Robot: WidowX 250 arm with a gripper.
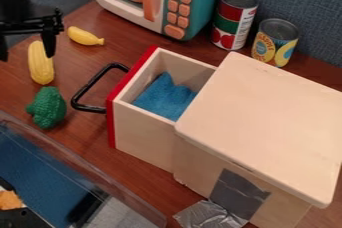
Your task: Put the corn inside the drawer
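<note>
Gripper (27,49) is held wide open | corn (41,67) is partly overlapped by one finger (49,44), near the tabletop's (77,58) left edge | contact cannot be told

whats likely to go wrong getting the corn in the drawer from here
One of the end effector's open fingers hangs by the corn's upper end in this view, so it might press down on the cob instead of straddling it.
The broccoli sits close to the corn's lower end and could get nudged.
The black handle juts from the drawer toward the corn, so a low carry might snag it.
</note>
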